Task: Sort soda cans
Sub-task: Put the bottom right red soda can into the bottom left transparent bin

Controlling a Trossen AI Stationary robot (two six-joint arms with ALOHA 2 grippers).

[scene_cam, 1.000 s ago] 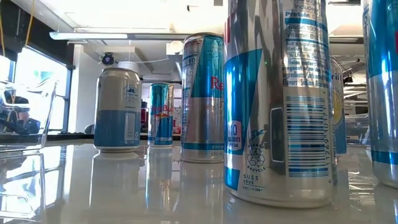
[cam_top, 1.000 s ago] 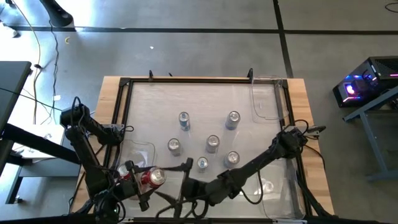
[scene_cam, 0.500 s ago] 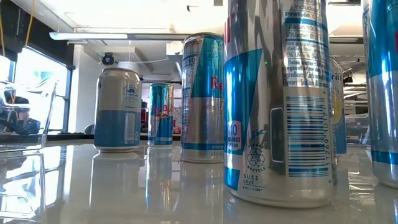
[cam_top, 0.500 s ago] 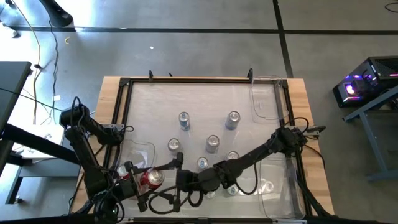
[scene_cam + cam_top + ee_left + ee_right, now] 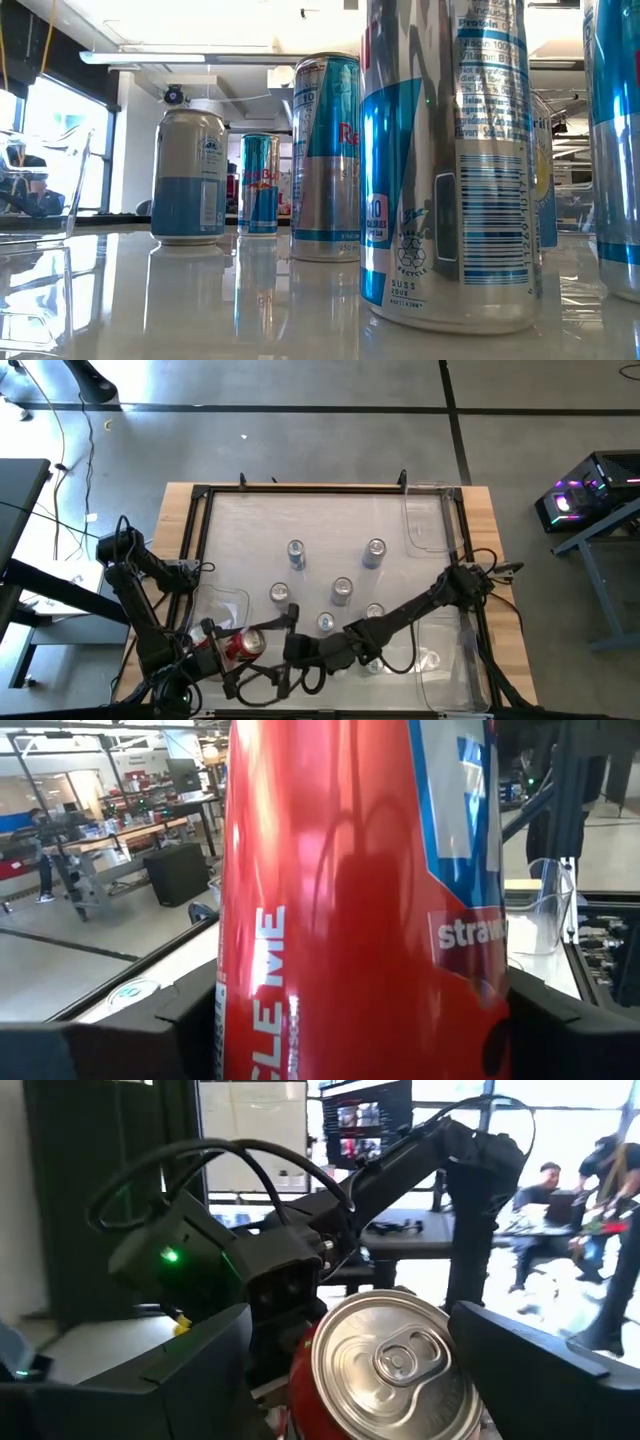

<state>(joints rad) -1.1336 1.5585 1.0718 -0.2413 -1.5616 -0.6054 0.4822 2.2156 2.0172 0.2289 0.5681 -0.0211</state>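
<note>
My left gripper [image 5: 230,644] is shut on a red soda can [image 5: 246,645] above the table's near left corner. That can fills the left wrist view [image 5: 360,900]. My right gripper [image 5: 274,626] reaches across from the right. It is open, with its fingers on either side of the can's silver top [image 5: 395,1365]. Several silver and silver-blue soda cans [image 5: 342,590] stand upright on their bases mid-table. They also show in the low view [image 5: 327,158], where neither gripper appears. My left gripper pinches the red can's body [image 5: 245,1020] between its two fingers [image 5: 185,1025], one on each side. The fingers come level from the table's left and lie across the can. The can is tilted in the hold; its base is out of sight. My right gripper: I cannot tell whether its fingers [image 5: 150,1370] touch the can's top end.
Clear plastic bins sit at the near left [image 5: 225,605], far right [image 5: 430,520] and near right [image 5: 440,655]. A black frame [image 5: 200,495] edges the table. The right arm's forearm [image 5: 410,615] passes over the nearer standing cans.
My right gripper has swung toward the table's left, open all the while, and its fingers now flank the red can's top. My left gripper and the can have stayed in place.
</note>
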